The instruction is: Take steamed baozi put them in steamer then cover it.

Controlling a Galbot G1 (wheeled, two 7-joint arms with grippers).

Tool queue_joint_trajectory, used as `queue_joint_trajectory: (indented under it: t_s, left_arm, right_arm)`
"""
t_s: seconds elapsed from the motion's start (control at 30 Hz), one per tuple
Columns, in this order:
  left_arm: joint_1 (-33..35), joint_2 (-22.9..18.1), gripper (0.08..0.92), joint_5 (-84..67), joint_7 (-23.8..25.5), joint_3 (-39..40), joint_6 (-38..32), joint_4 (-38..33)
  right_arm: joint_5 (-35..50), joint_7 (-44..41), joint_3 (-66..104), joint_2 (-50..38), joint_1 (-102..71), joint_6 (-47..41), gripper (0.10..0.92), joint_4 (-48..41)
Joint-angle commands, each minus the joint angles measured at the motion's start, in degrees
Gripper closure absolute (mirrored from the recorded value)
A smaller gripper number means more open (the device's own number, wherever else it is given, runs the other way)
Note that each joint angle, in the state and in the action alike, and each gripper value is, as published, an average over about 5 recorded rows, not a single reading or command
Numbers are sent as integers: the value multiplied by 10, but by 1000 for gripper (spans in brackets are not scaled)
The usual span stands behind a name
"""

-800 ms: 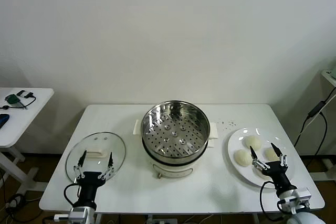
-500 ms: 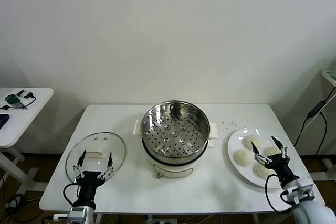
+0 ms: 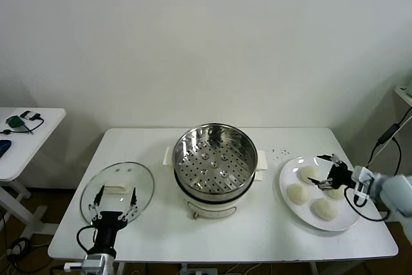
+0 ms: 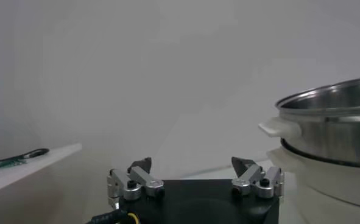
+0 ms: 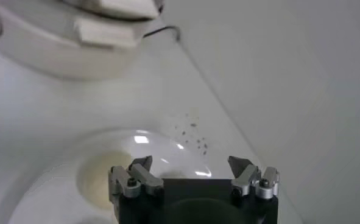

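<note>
1. The right gripper hangs over the white plate at the table's right edge, jaws spread wide and empty, seemingly lined up to pick the first bun.
2. Four steamed baozi lie on that plate, none yet lifted; the gripper sits among the far ones, near the bun closest to the table's back edge.
3. The steamer stands at the middle of the table, uncovered, its perforated tray bare and ready to receive the buns.
4. The glass lid rests flat near the table's front-left corner, set aside so the pot is open for loading.
5. The left gripper waits at the front edge just beside the lid, jaws wide and holding nothing, probably kept there for the covering step.
</note>
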Motion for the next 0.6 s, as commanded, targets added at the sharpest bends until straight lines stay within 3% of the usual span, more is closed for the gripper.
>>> queue_joint_trajectory:
  t_s: [0.03,0.6]
  left_arm:
    - [-3,3,177,-13,-19,-5,15,-1]
    - [-9,13,177,-17,-21,-17,25,0]
  right_arm:
    - [-60,-93,-245,-35,227,3,203,-101]
    - [-48,-92,-405,122,330,1,203,-236]
